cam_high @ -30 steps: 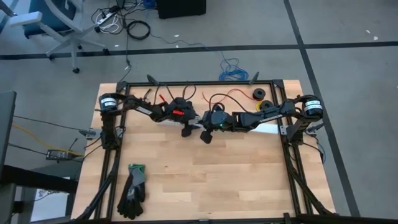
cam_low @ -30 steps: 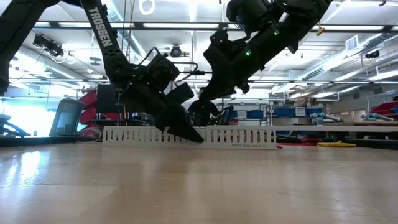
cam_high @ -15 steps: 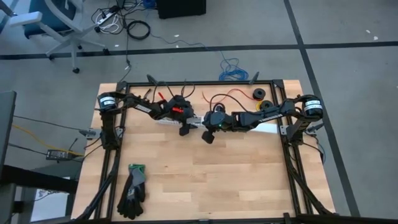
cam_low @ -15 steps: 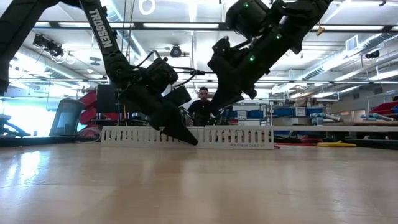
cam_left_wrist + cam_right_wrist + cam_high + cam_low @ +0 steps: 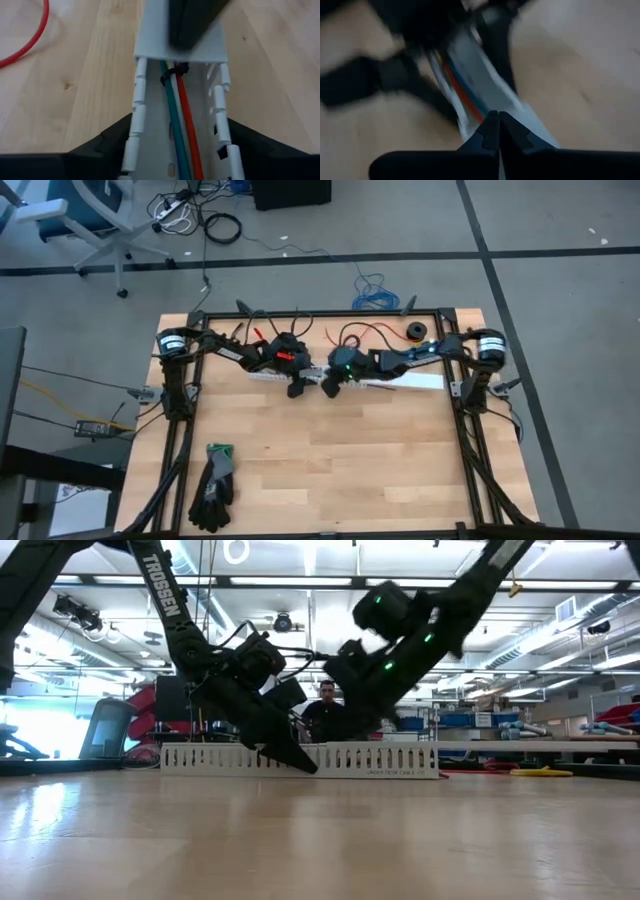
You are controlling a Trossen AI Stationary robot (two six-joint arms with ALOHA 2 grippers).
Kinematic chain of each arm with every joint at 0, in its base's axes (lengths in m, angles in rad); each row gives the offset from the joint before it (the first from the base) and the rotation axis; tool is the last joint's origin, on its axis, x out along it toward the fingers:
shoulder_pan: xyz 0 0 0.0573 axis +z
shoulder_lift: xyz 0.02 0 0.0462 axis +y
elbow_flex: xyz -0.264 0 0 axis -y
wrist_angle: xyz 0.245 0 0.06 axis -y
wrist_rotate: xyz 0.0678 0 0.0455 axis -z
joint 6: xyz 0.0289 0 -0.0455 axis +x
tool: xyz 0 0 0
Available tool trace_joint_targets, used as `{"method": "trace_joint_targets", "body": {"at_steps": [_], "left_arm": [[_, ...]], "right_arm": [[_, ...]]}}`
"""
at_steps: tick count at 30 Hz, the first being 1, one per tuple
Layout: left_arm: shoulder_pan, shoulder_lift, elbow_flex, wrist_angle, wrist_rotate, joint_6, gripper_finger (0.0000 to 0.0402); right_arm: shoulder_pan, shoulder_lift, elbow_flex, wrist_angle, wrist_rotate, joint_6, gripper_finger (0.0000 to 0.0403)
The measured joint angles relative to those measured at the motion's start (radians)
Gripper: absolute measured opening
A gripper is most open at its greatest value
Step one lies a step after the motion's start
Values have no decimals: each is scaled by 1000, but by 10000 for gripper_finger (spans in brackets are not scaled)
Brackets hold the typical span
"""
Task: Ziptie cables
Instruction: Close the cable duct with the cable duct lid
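The cables were laid inside the white channel, toward twelve o'clock on the table. The left gripper was spread astride it; the right gripper was pressed together, empty. Light and limp, the cables were judged best gripped near the black tie.

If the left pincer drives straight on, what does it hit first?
Probably the cables in the white channel that the left pincer straddles, then the right pincer on the channel's cover; depth is unclear.
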Motion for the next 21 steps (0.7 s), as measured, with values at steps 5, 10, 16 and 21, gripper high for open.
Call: {"method": "trace_joint_targets", "body": {"at_steps": [5, 10, 16, 21], "left_arm": [[-4, 0, 1, 8, -15, -7, 245], [-5, 0, 2, -4, -19, -7, 278], [-4, 0, 2, -2, -21, -7, 289], [-7, 0, 2, 0, -24, -8, 283]], "right_arm": [[-2, 48, -7, 283, 4, -159, 0], [24, -59, -6, 219, 122, -227, 0], [80, -186, -7, -130, 202, -121, 0], [50, -111, -4, -188, 79, -10, 0]]}}
